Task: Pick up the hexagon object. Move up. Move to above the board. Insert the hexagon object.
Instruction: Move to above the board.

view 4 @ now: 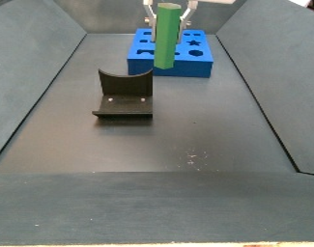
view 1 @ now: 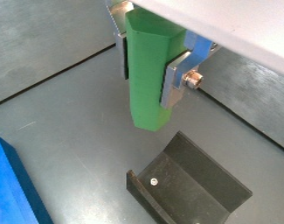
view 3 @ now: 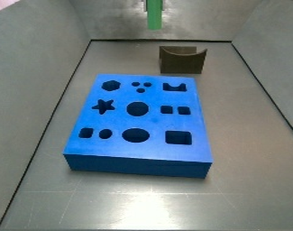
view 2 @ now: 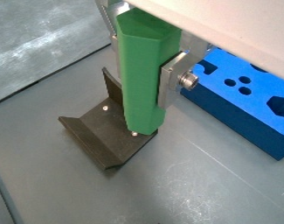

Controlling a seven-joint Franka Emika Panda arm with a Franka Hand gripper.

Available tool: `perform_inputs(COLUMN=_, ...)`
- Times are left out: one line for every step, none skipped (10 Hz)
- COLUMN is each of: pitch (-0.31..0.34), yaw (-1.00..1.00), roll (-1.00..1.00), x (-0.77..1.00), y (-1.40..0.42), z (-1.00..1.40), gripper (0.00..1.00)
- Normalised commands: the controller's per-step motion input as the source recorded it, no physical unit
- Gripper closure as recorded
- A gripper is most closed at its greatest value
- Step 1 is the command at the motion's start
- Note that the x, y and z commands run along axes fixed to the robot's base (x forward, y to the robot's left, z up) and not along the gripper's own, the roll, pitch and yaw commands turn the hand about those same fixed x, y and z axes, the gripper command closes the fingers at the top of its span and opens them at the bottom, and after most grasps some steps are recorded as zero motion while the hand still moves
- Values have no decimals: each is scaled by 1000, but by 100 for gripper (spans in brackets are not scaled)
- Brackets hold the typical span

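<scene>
The hexagon object (view 1: 148,96) is a tall bright green peg, and my gripper (view 1: 150,72) is shut on its upper part, one silver finger (view 1: 175,80) on each side. In both wrist views the peg hangs upright with its lower end free above the grey floor. The other wrist camera shows the gripper (view 2: 142,74) holding the peg (view 2: 142,105) over the dark fixture (view 2: 107,136). The peg (view 3: 153,13) hangs beyond the far end of the board (view 3: 113,144), a thick blue block with dark cut-out holes. Another side view shows the peg (view 4: 167,39) in front of the board (view 4: 198,66).
The fixture (view 3: 182,60) stands on the floor between the board and the far wall, also seen as fixture (view 4: 123,96) and fixture (view 1: 190,188). Sloping grey tray walls (view 3: 52,99) enclose the floor on all sides.
</scene>
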Motion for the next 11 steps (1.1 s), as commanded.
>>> perform_inputs(pitch=58, yaw=-46, roll=-52, x=-78, y=44, z=1000, gripper=100)
perform_inputs(pitch=58, yaw=-46, roll=-49, x=-79, y=44, z=1000, gripper=100)
perform_inputs(pitch=58, yaw=-47, roll=-49, x=-79, y=44, z=1000, gripper=100)
perform_inputs(pitch=54, yaw=-46, roll=-53, x=-80, y=45, z=1000, gripper=100)
perform_inputs(pitch=51, yaw=-47, roll=-58, x=-81, y=45, z=1000, gripper=100)
perform_inputs(pitch=49, yaw=-48, roll=-62, x=-84, y=46, z=1000, gripper=100)
perform_inputs(pitch=49, yaw=-48, roll=-63, x=-85, y=46, z=1000, gripper=100)
perform_inputs(pitch=511, yaw=-202, roll=43, x=-132, y=-1000, z=534, gripper=100)
perform_inputs(pitch=529, yaw=-176, roll=141, x=-153, y=-1000, z=473, gripper=100)
perform_inputs(pitch=344, yaw=-83, roll=103, x=-118, y=-1000, z=373, gripper=100)
perform_inputs(pitch=262, yaw=-24, roll=24, x=-105, y=-1000, z=411, gripper=100)
